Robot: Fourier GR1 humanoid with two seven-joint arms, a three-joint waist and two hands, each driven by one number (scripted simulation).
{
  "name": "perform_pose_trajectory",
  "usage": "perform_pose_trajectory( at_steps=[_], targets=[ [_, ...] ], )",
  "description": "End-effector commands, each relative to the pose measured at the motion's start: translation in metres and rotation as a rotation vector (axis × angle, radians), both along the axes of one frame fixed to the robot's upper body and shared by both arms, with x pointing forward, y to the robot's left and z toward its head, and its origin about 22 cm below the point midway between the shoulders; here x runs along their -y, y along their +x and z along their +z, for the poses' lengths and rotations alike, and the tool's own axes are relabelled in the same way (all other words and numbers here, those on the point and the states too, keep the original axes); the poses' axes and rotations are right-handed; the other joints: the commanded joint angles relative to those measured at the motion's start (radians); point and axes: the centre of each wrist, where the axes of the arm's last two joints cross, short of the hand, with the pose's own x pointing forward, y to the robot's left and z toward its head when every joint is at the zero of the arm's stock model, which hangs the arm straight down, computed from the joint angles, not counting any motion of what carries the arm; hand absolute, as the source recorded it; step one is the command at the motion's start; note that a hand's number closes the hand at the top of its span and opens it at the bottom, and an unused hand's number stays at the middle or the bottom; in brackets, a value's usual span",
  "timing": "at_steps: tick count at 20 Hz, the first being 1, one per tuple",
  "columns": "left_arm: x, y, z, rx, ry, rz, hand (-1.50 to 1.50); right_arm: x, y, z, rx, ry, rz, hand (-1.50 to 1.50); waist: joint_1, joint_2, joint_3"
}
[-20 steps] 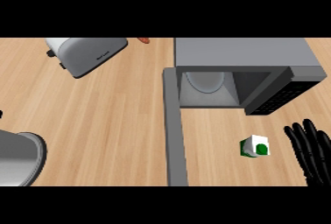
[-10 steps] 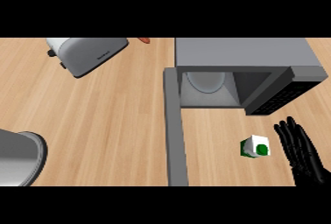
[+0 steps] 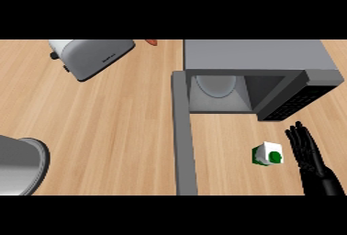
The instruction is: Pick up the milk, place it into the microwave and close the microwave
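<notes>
Leftward since the earlier frame, the right hand (image 3: 308,153) now flanks the milk (image 3: 267,153), fingers straight. It should curl round the carton's sides before lifting toward the open microwave (image 3: 254,55).

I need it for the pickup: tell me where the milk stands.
In the head view the milk stands on the counter at lower right, just left of the right robot hand and below the open microwave.
</notes>
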Motion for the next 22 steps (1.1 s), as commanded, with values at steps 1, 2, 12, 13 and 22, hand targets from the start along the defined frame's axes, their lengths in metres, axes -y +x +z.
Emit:
perform_pose_trajectory(
  at_steps=[1,2,12,13,22],
  targets=[
    [-0.005,0.004,0.007,-0.009,0.004,-0.001,-1.50,0.007,0.019,-0.038,-0.027,-0.006,-0.028,-1.50,0.001,0.002,0.000],
    [-0.020,0.002,-0.001,0.012,-0.003,-0.006,-1.50,-0.002,0.008,-0.036,-0.026,-0.015,-0.072,-1.50,-0.001,0.000,0.000],
    [-0.007,-0.005,0.011,0.017,0.000,-0.014,-1.50,0.055,0.011,-0.091,-0.069,-0.022,-0.065,-1.50,-0.001,0.001,0.000],
    [0.002,-0.014,0.012,0.012,0.009,0.002,-1.50,0.064,0.015,-0.091,-0.093,-0.038,-0.076,-1.50,0.001,0.001,0.000],
    [-0.010,-0.015,0.009,0.022,0.009,-0.007,-1.50,0.063,0.033,-0.137,-0.070,-0.031,-0.041,-1.50,0.003,0.001,0.001]
  ],
)
